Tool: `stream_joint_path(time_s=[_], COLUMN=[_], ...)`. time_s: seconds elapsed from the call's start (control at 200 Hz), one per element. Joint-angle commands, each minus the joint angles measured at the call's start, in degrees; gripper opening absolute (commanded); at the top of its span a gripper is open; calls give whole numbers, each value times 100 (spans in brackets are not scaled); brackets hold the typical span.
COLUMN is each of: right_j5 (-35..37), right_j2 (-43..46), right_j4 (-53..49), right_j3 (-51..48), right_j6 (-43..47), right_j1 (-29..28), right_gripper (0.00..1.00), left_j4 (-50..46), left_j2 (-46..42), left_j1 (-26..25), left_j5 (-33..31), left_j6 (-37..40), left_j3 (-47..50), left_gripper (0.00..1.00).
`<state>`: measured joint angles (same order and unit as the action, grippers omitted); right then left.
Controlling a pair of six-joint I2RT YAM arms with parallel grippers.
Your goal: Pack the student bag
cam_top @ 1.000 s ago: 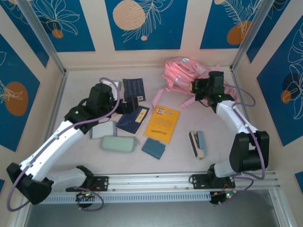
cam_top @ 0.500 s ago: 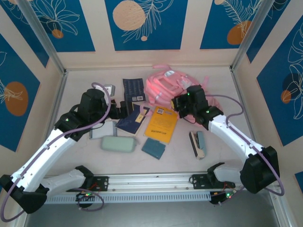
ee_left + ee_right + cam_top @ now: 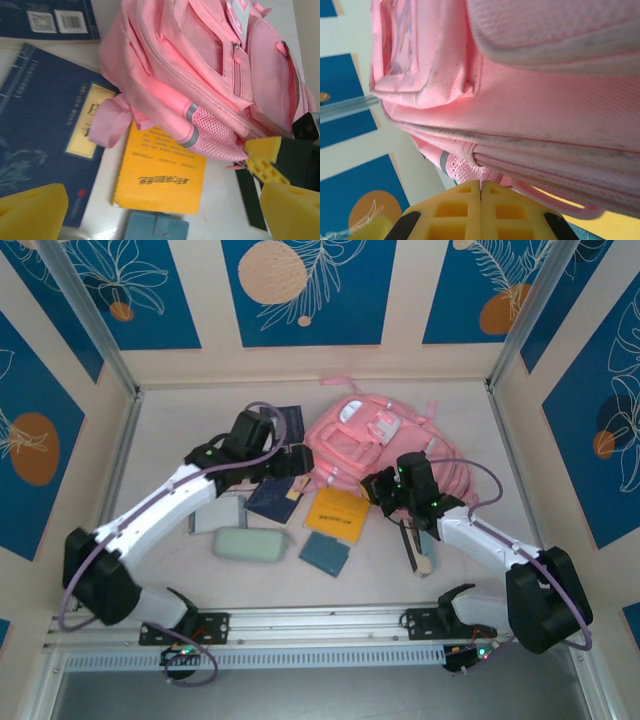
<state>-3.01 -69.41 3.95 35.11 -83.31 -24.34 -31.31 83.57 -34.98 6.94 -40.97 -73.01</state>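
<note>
Shifted left toward centre since earlier: bag, laid front-up at far centre, overlapping yellow book. Right gripper: clamped on bag's near edge, apparently for dragging. Left gripper: jaws spread, poised at bag's left.

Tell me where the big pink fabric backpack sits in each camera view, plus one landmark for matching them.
Top external: the pink fabric backpack lies right of centre, toward the far wall.
Left wrist: upper right, overlapping a yellow book.
Right wrist: upper and middle frame, close up.
Landmark: the mesh side pocket beside a grey strip, seen in both wrist views.
</note>
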Motion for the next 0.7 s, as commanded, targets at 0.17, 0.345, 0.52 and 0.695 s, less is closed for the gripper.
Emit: stream_joint_path(time_s=[0.17, 0.345, 0.52, 0.695], right_j5=[-645, -724, -828, -816], right_j2=[168, 148, 68, 58], right_j4=[978, 1167, 1317, 1315], right_j3=[-223, -393, -478, -493], right_j6=[438, 379, 365, 309], right_j1=[117, 172, 175, 189], right_gripper=[0, 0, 0, 0], left_j4=[400, 232, 299, 366], left_j2=[1099, 1542, 1907, 2060], left_j1=[58, 68, 73, 78], left_j5=[502, 235, 194, 138], left_j6=[-377, -258, -176, -203], left_j3=[-918, -1056, -1144, -957], left_gripper=[92, 80, 63, 57])
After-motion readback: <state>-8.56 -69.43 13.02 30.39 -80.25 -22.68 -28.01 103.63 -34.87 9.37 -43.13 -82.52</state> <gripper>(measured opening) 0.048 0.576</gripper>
